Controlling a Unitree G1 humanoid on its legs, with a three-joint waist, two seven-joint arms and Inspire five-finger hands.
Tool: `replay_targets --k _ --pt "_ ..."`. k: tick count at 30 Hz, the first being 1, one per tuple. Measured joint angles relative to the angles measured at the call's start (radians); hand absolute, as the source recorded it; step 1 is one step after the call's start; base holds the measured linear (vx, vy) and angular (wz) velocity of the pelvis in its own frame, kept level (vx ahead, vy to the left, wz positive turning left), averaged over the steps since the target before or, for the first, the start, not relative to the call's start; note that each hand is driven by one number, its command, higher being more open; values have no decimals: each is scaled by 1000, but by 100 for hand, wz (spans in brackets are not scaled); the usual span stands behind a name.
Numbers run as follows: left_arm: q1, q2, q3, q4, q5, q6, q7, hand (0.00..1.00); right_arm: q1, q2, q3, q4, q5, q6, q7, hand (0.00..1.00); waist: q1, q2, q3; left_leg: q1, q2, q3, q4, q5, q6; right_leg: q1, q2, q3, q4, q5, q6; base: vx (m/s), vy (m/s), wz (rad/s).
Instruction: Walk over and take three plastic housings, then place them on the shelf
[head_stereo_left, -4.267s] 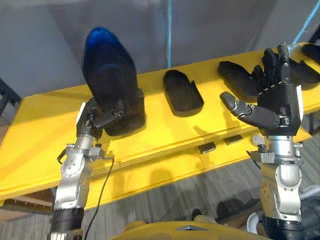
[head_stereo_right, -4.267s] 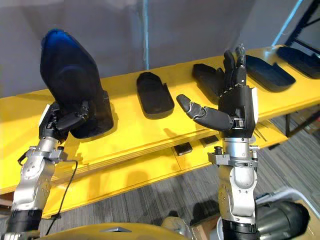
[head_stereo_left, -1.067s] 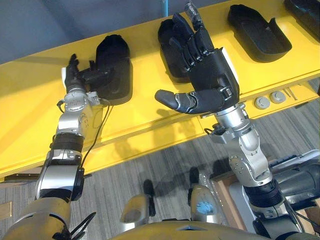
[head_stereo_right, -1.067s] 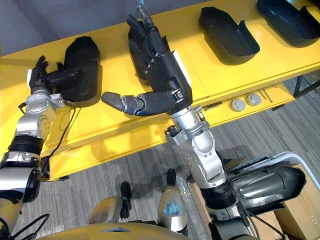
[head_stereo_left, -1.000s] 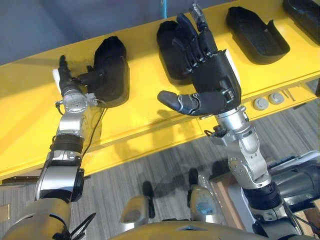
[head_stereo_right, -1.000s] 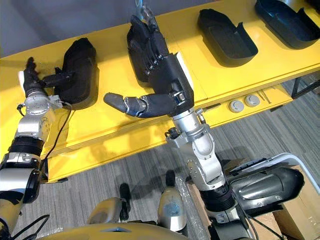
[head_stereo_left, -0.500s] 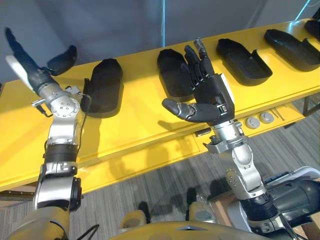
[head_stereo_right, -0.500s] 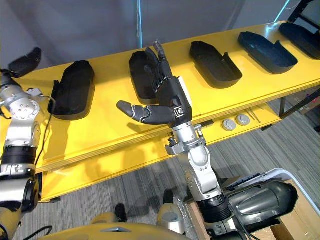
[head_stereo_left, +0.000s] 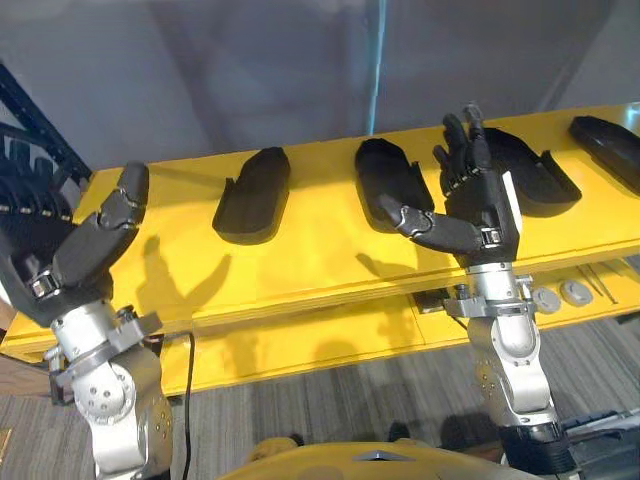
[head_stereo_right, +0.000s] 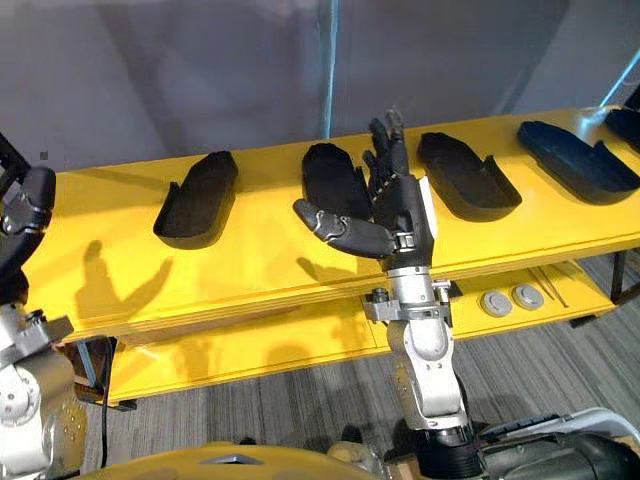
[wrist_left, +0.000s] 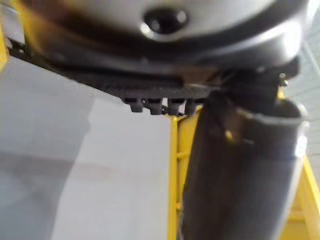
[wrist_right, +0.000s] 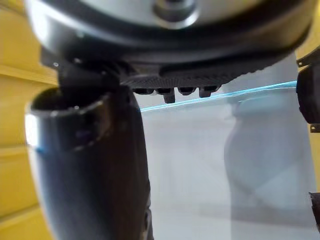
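Several black plastic housings lie in a row on the yellow shelf (head_stereo_left: 310, 255): the leftmost housing (head_stereo_left: 252, 195), a second housing (head_stereo_left: 393, 180), a third housing (head_stereo_right: 468, 175) and a long one (head_stereo_right: 570, 147) at the right end. My left hand (head_stereo_left: 85, 255) is raised at the lower left, well short of the shelf, open and empty. My right hand (head_stereo_left: 480, 205) is held up in front of the shelf's middle, palm facing left, open and empty, partly covering the third housing. In the wrist views each thumb (wrist_left: 240, 165) (wrist_right: 90, 165) sticks out with nothing held.
A grey wall rises behind the shelf, with a thin light-blue line (head_stereo_left: 378, 60) running down it. A dark blue rack (head_stereo_left: 30, 190) stands at the far left. Two round grey discs (head_stereo_left: 560, 295) lie on the lower yellow ledge. Grey carpet lies below.
My left hand has drawn back from the leftmost housing, which now lies on the shelf. The whole view has pulled back and shifted, and the right hand now stands lower, before the shelf.
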Motion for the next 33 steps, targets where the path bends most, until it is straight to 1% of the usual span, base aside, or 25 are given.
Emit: replay_targets --k 3,6,8,9,10,15,18,19,21,22,24,25,26,27,28,30,33 --pt "82 -56 0 -1 -17 -7 -29 100 87 41 -20 -12 23 1 -2 100 8 -20 -12 -5 -1 -7 -1 -1 0 0 -1 -8 0 -3 1 -4 17 8" --pt "119 -84 -2 -1 -80 -19 -52 100 148 69 -37 -12 45 2 -8 100 9 -33 -20 -13 -1 -17 0 -1 -1 0 -2 -19 0 -6 1 0 11 12" --pt "121 -99 -1 -1 -93 -28 -59 100 166 75 -47 -12 62 2 -12 100 15 -34 -20 -14 -1 -17 0 -1 -1 0 -2 -20 0 -6 1 -2 6 3" --pt "120 -101 -3 -1 -119 -44 -78 100 170 78 -50 -12 62 2 -15 100 16 -34 -20 -14 -1 -17 -1 -1 -1 0 -2 -20 0 -6 1 0 0 0" --pt "108 -97 -15 -2 -115 -60 -69 100 170 83 -43 -12 61 1 -35 100 14 -64 -19 6 -16 -26 -52 25 3 8 -19 -44 3 -14 11 0 0 0" --pt "108 -97 -16 -2 -115 -60 -69 100 170 83 -43 -12 61 1 -35 100 14 -64 -18 6 -16 -26 -52 24 3 8 -19 -44 3 -14 11 0 0 0" --pt "108 -93 -39 -2 -113 -50 -70 100 170 83 -44 -12 62 1 -35 100 11 -64 -15 6 -17 -26 -51 25 3 8 -21 -44 5 -14 11 0 0 0" --pt "107 -90 -46 -2 -112 -40 -71 100 170 83 -44 -12 62 1 -35 100 11 -64 -14 6 -17 -26 -50 25 3 8 -22 -44 6 -14 11 0 0 0" --pt "96 -57 -65 21 -105 15 -89 100 169 83 -44 -11 61 -1 -39 100 6 -60 -9 7 -17 -22 -50 23 4 7 -27 -43 8 -14 12 0 0 0" --pt "90 -46 -67 34 -93 32 -95 100 167 83 -44 -11 59 -1 -42 100 3 -59 -7 7 -16 -15 -50 23 5 6 -28 -43 10 -14 12 0 0 0" --pt "37 1 -75 113 -51 100 -128 100 140 81 -56 -11 55 -3 -61 100 -11 -46 4 6 -8 32 -51 26 7 -6 -29 -36 27 -18 14 -21 3 -4" --pt "19 14 -78 137 -31 118 -136 100 130 81 -64 -11 53 -5 -67 100 -11 -42 8 7 -7 44 -51 27 7 -10 -31 -29 28 -18 15 -52 21 -22" --pt "-17 42 -85 182 -11 159 -155 100 108 80 -81 -11 36 -9 -84 100 -11 -39 19 14 -9 56 -52 31 2 -13 -33 -16 30 -16 17 -38 28 -24" --pt "-33 54 -86 200 4 181 -165 100 98 80 -91 -11 23 -10 -89 100 -13 -38 23 18 -9 61 -55 32 2 -13 -33 -11 31 -16 17 -37 36 -24" --pt "-58 75 -92 230 6 223 -185 100 85 74 -107 -11 18 -20 -101 100 -21 -38 24 23 -10 68 -59 32 2 -13 -34 -6 32 -16 17 -16 31 -14" --pt "-85 95 -94 256 6 265 -200 100 60 48 -140 -11 17 -48 -107 100 -39 -42 25 25 -10 86 -67 33 2 -27 -33 11 36 -15 17 7 31 -19" --pt "-124 101 -94 278 7 289 -207 100 54 36 -187 -12 18 -53 -110 100 -44 -42 25 33 -8 93 -67 36 7 -25 -33 15 36 -14 19 39 21 -11"
